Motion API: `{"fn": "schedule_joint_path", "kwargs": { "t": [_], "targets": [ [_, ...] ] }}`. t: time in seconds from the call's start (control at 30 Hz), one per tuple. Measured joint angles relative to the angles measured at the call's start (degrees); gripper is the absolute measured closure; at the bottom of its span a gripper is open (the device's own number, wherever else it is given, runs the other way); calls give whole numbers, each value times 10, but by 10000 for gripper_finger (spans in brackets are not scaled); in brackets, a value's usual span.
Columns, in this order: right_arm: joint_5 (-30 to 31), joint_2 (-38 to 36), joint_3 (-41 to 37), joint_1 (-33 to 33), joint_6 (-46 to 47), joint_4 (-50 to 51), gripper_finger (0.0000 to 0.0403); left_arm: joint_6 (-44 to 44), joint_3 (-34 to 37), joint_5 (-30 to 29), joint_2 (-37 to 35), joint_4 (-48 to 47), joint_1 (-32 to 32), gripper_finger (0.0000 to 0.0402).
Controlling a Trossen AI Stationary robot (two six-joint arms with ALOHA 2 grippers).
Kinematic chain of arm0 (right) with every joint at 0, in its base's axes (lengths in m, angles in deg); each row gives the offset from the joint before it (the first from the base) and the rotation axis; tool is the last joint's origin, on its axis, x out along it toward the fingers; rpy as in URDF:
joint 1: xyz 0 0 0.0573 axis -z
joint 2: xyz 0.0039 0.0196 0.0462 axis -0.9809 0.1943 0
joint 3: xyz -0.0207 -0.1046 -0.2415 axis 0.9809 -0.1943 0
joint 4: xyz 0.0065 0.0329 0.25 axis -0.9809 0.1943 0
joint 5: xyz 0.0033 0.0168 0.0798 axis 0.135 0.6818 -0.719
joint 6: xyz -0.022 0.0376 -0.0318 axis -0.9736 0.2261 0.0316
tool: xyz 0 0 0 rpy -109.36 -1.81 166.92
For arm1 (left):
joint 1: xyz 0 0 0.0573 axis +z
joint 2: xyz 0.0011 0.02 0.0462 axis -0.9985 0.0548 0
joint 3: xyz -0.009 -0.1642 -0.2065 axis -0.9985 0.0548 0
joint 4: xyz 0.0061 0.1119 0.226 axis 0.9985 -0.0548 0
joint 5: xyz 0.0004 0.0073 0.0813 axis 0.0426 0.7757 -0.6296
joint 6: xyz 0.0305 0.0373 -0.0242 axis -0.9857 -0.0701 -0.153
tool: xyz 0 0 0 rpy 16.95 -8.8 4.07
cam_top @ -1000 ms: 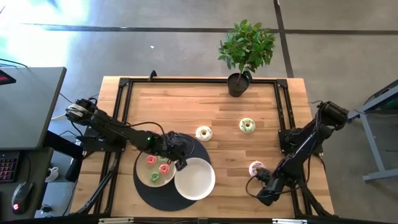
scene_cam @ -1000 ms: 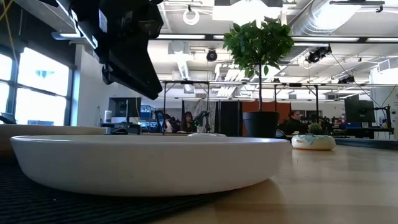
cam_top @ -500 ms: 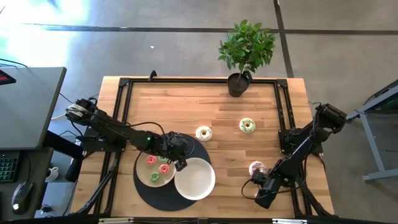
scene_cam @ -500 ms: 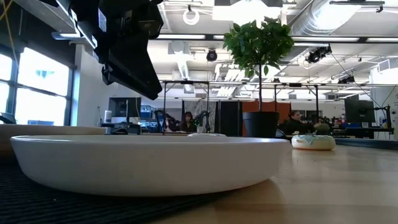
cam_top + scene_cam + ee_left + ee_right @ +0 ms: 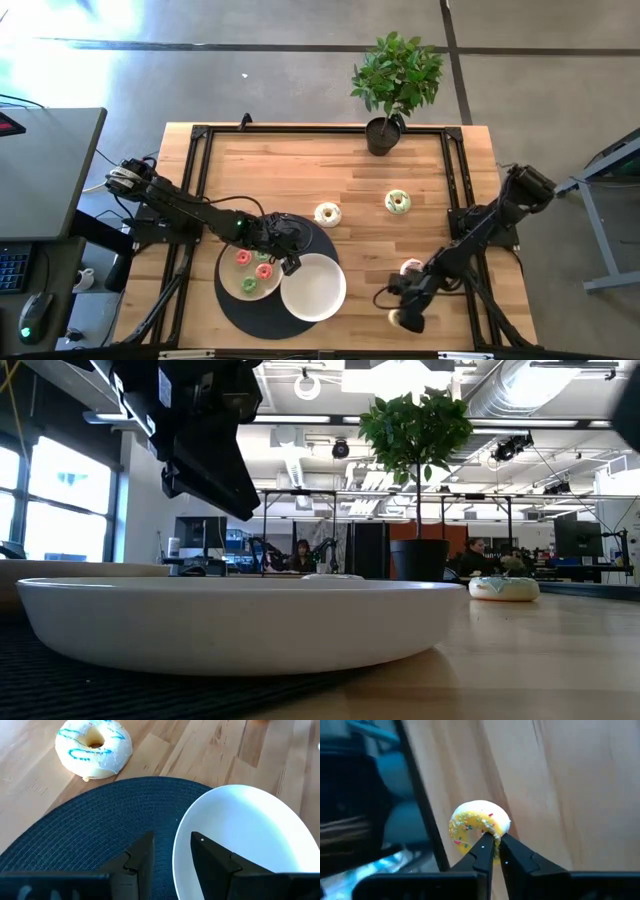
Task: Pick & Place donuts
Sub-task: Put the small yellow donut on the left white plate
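My right gripper (image 5: 493, 842) is near the table's front edge (image 5: 404, 316), shut on a yellow sprinkled donut (image 5: 479, 827) with a white side. A pink donut (image 5: 411, 266) lies on the wood just behind that arm. A cream donut with blue drizzle (image 5: 93, 745) and a green-white donut (image 5: 398, 203) lie mid-table. Small pink and green donuts sit in the left white plate (image 5: 228, 280). My left gripper (image 5: 172, 855) hangs open above the dark mat (image 5: 90, 830), beside the rim of the second white plate (image 5: 240, 835), with nothing between its fingers. My right gripper pinches the donut's rim (image 5: 489, 836) between its two fingertips, on the side of the ring nearest the fingers. The donut stands on edge beyond the fingertips, its yellow sprinkled face turned sideways. It seems to hang clear of the wood.
A potted plant (image 5: 382, 135) stands at the table's far edge. The round dark mat (image 5: 235, 310) carries both plates at the near left. A black frame rail (image 5: 452, 180) runs along the table's right side. Bare wood lies between the mat and my right arm.
My right gripper has swung toward the table's left edge, away from the pink donut, which stays where it was. A light-coloured donut now shows at its tip.
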Motion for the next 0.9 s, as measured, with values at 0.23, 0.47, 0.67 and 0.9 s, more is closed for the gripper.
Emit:
{"fn": "schedule_joint_path", "kwargs": {
  "t": [0.23, 0.47, 0.67, 0.9],
  "targets": [
    [267, 0, 0, 65, -236, -81, 397, 21, 0, -44, 0, 3, -15, 275],
    [435, 0, 0, 154, -327, -175, 383, 64, -1, -55, -9, -5, -66, 275],
    [446, 0, 0, 217, -381, -275, 397, 106, -1, -104, -38, -35, -114, 275],
    [407, 68, 22, 243, -399, -395, 395, 184, 0, -189, -108, -138, -177, 275]
  ]
}}
